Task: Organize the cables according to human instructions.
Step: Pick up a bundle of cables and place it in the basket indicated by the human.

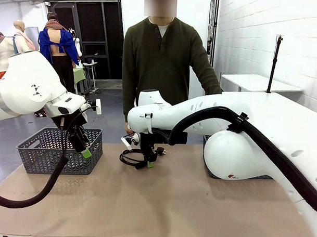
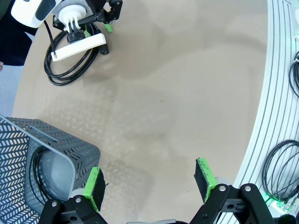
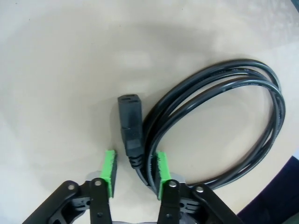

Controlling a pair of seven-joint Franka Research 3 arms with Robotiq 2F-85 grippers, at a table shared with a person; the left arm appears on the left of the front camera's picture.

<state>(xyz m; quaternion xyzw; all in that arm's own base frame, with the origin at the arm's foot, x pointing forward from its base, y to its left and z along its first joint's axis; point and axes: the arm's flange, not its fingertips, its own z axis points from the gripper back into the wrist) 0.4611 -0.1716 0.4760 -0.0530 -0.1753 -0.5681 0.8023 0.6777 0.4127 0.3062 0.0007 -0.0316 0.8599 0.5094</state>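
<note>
Right gripper (image 3: 134,170) down on the table (image 1: 171,212) over the coiled cable (image 3: 219,116) near the far edge in front of the person (image 1: 160,61), jaws partly closed around the plug end (image 3: 131,128) and the strands beside it, green pads not yet clearly pressing. Risk of pinching only the plug or a single strand, letting the loops spill open or drag on lifting. Left gripper (image 2: 152,184) hovering wide open and empty beside the grey basket (image 2: 42,154), another cord inside.
</note>
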